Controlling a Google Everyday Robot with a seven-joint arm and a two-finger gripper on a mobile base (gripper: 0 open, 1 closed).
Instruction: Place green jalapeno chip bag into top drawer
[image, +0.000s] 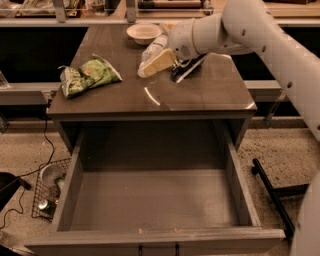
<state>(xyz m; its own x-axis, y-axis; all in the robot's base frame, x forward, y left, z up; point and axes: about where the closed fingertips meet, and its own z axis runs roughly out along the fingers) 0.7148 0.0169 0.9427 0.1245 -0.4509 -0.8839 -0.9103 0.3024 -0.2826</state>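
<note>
Hand (159, 62) above dark tabletop (200, 95), top drawer (150, 235) open over speckled floor (282, 147)

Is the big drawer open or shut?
Open. The top drawer is pulled out, its bare floor showing. The gripper hovers over the tabletop.

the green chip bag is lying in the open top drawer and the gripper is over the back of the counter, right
Not quite. The camera view shows the green jalapeno chip bag lying on the left side of the countertop, not in the top drawer. The rest holds: the top drawer is pulled open, and the gripper is over the back of the countertop.
</note>
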